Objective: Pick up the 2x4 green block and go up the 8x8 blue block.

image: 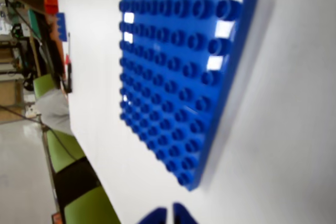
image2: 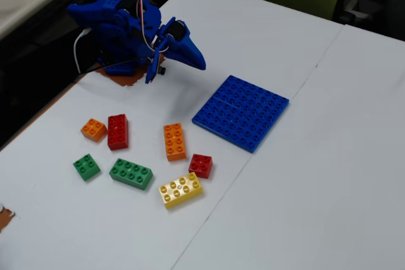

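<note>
The 2x4 green block (image2: 131, 173) lies flat on the white table toward the front left of the fixed view, out of the wrist view. The 8x8 blue block (image2: 241, 112) lies flat near the table's middle, and its studded top fills the wrist view (image: 178, 82). My blue gripper (image2: 201, 64) hangs above the table at the back left, folded close to the arm's base, well apart from both. It holds nothing, and its two tips (image: 169, 214) show at the bottom edge of the wrist view, almost touching.
Loose bricks lie around the green block: a small green square (image2: 86, 167), a yellow 2x4 (image2: 181, 190), a red square (image2: 200, 165), an orange 2x4 (image2: 174, 141), a red 2x4 (image2: 118, 131) and an orange square (image2: 93, 129). A seam (image2: 278, 118) crosses the table right of the plate.
</note>
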